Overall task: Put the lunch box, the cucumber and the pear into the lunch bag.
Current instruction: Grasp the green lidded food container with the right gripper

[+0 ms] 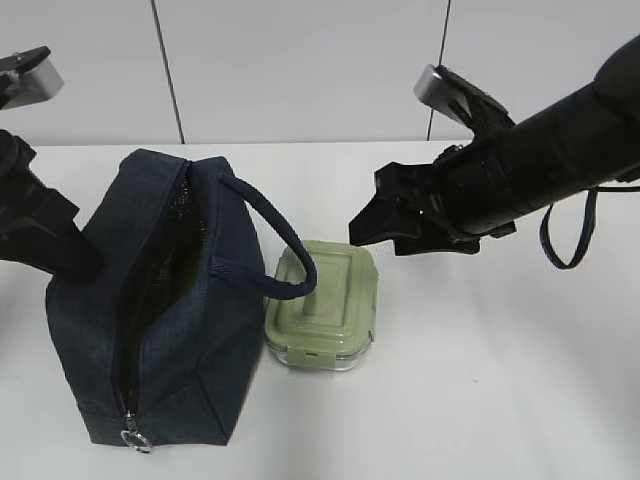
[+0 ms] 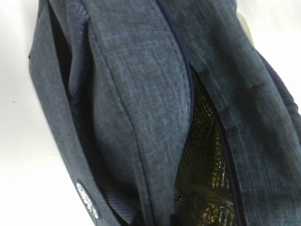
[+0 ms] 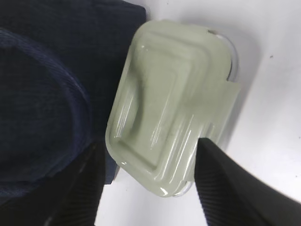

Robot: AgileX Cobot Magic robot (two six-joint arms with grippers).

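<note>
Surface: white table (image 1: 480, 400), pale panelled wall behind.
Lunch bag (image 1: 150, 310): upright at left, zipper undone, dark opening facing up; loop handle (image 1: 285, 245) arching over onto the box lid.
Lunch box (image 1: 322, 305): flat on table, touching the bag's right flank, sage lid up; long axis running away from the camera, roughly parallel to the bag.
Cucumber, pear: not visible on table; something greenish deep in the bag mouth, cannot identify.
Right gripper (image 3: 148, 186): spread wide, empty, poised above the box's near end, fingers (image 3: 225, 188) straddling its short side. Nearer arm to the box.
Left gripper: clenched; left arm (image 1: 40, 235) pressed at the bag's far side, apparently pinching fabric.
Next move, judged: straight descent, close across the box's width; handle on lid a likely snag.
</note>
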